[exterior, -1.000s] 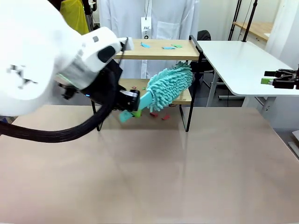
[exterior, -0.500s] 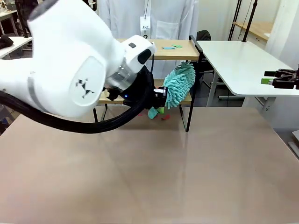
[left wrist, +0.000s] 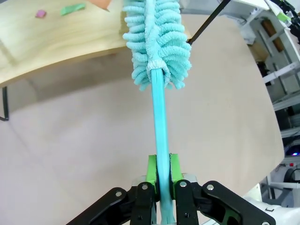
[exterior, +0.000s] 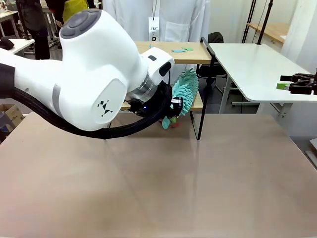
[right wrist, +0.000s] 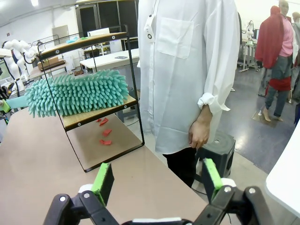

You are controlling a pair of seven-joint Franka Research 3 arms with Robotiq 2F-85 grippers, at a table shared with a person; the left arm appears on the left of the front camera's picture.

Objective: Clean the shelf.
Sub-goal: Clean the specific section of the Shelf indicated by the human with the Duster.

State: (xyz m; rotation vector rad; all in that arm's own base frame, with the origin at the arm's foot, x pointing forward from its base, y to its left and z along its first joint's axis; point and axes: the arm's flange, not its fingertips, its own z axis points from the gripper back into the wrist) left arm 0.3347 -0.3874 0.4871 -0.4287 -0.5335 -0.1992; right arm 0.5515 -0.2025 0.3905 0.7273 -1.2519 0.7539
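The shelf [exterior: 194, 57] stands at the table's far side; several small paper scraps [exterior: 179, 49] lie on its top board. My left gripper [left wrist: 162, 174] is shut on the thin handle of a teal fluffy duster [left wrist: 157, 42]. The duster's head [exterior: 185, 88] lies over the right end of the lower board [left wrist: 56, 40], where green and pink scraps [left wrist: 72, 8] sit. In the right wrist view the duster [right wrist: 77, 92] rests along that lower board [right wrist: 101, 114]. My right gripper [right wrist: 157, 178] is open and holds nothing, off beside the white side table [exterior: 247, 64].
Red scraps [right wrist: 105, 133] lie on the brown table [exterior: 198, 183] under the shelf. A person in a white coat [right wrist: 187, 70] stands behind the shelf, one hand [right wrist: 199, 133] hanging down. My bulky left arm [exterior: 94, 74] covers the shelf's left half.
My left arm has swung to the right and turned, and the duster's head has swept towards the right end of the lower board. The right gripper has stayed still.
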